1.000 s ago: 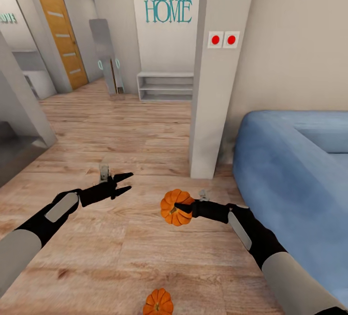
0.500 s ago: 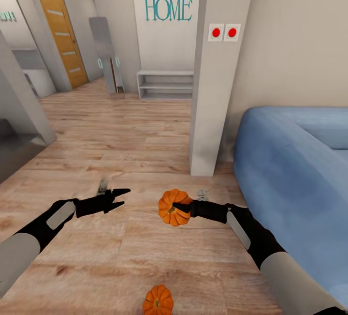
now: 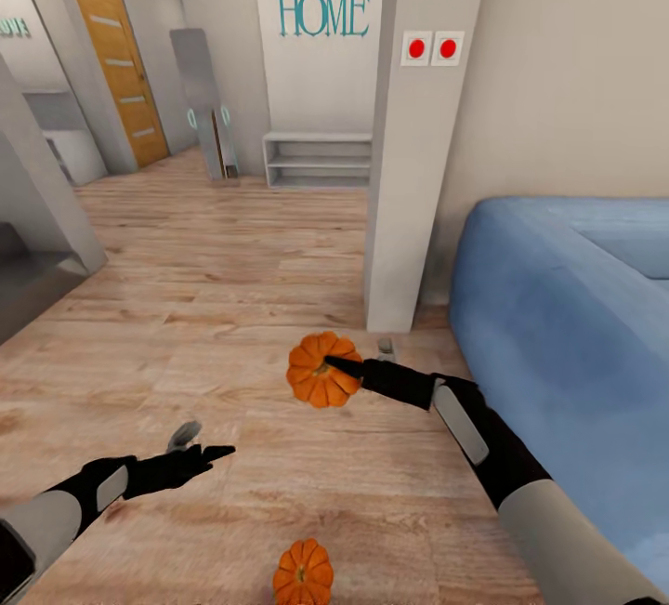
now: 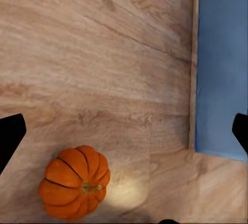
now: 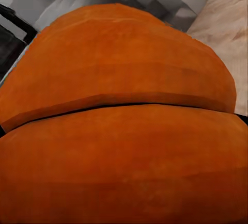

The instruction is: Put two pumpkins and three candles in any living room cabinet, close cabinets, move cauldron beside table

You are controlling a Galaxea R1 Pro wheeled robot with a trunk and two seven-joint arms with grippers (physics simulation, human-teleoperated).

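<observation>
One orange ribbed pumpkin point(image 3: 318, 373) hangs above the wood floor with my right gripper point(image 3: 340, 366) shut on it; its skin point(image 5: 124, 126) fills the right wrist view. The other pumpkin point(image 3: 303, 573) rests on the floor close in front of me, and it shows in the left wrist view too point(image 4: 75, 182). My left gripper point(image 3: 212, 453) hovers low over the floor to the left of that pumpkin, open and empty, with its dark fingertips point(image 4: 10, 137) spread wide. Cabinet, candles, cauldron and table are out of view.
A blue sofa point(image 3: 567, 345) runs along the right side. A grey pillar point(image 3: 404, 177) stands just beyond the held pumpkin. Farther back are a low white shelf point(image 3: 316, 162) against the wall, a leaning mirror point(image 3: 200, 103) and an orange door point(image 3: 116, 66). Bare wood floor point(image 3: 204, 252) stretches ahead on the left.
My left arm has dropped lower and drawn back toward me. My right gripper has carried its pumpkin a little up and to the left.
</observation>
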